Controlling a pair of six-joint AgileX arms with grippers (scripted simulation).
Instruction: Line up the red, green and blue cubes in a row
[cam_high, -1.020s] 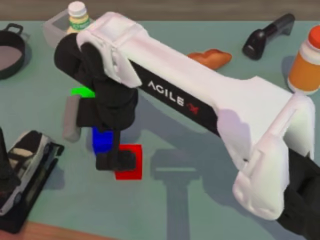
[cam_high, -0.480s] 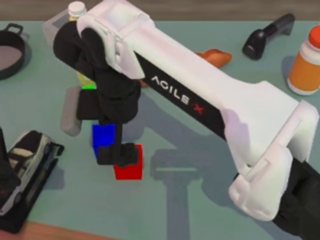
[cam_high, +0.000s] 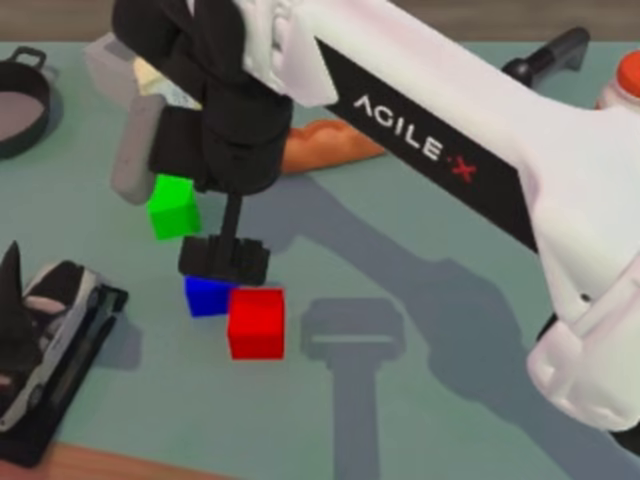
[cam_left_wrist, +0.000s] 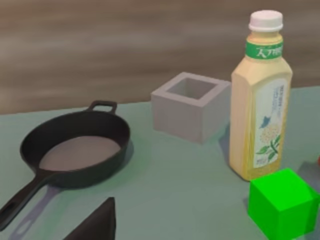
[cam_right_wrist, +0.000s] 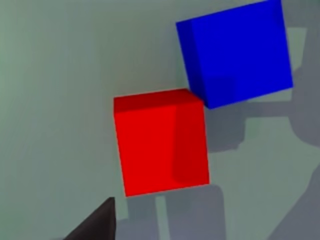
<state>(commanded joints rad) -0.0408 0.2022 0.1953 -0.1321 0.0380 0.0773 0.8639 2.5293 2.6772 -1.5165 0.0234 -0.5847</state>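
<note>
Red cube sits on the bench left of centre, and the blue cube is right there touching its far-left corner. Green cube lies farther back and a little left, apart from the pair. Right hand hangs above the blue cube's far edge, between it and the green one. Behind the green cube stands the bottle, with the hollow block beyond it. Pan is over at the far left edge. Bread lies behind centre, partly under the right arm. Left hand is at the near left edge.
</note>
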